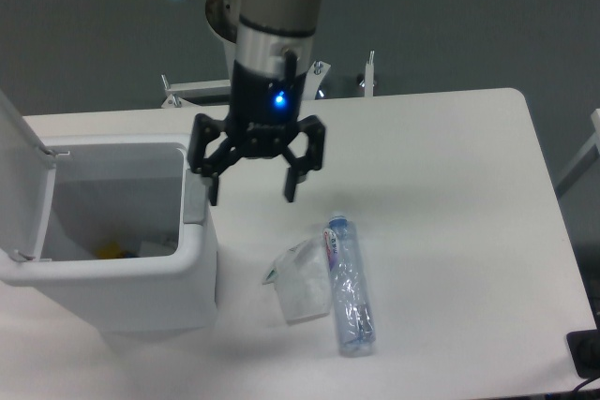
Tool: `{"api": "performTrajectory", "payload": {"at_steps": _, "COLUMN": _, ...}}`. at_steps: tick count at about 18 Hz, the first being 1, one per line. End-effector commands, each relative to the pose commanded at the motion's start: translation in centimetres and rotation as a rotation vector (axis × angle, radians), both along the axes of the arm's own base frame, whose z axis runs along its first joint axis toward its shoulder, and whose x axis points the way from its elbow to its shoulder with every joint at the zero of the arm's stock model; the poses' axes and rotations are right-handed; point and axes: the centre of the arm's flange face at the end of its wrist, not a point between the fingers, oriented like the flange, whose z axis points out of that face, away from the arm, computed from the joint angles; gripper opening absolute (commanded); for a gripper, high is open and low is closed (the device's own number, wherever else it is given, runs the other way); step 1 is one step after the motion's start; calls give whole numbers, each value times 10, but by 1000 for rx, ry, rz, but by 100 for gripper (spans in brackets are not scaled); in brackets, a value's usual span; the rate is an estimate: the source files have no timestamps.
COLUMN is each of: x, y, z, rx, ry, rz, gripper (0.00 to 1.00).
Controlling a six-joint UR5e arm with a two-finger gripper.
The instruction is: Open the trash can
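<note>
- Clear plastic bottle (pixel 348 288) lying near the front edge of the white table (pixel 450 231), crushed, label writing too small to read.
- Crumpled transparent wrapper (pixel 298 283) touching its left side.
- Boxy white trash can (pixel 122 269) at front left, lid (pixel 21 175) standing upright, something yellow inside.
- Black gripper (pixel 251 196) hanging beside the can's right rim, jaws spread wide, holding nothing, blue light glowing.

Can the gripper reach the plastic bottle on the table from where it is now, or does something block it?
Probably yes. The gripper hangs open above the table, and the plastic bottle lies flat, uncovered, a little forward and to the side. Only a crumpled clear bag lies close beside it; the trash can stands aside.
</note>
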Motion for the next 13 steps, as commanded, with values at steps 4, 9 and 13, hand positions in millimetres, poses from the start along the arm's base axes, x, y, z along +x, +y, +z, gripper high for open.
{"api": "performTrajectory", "payload": {"at_steps": 4, "x": -58, "y": -37, "z": -6, "rx": -122, "ry": 128, "rz": 34, "gripper": 100}}
{"api": "performTrajectory", "payload": {"at_steps": 9, "x": -114, "y": -105, "z": -33, "rx": -337, "ry": 156, "rz": -103, "gripper": 100}}
{"api": "performTrajectory", "payload": {"at_steps": 13, "x": -134, "y": -146, "z": -50, "rx": -529, "ry": 179, "rz": -291, "gripper": 100}}
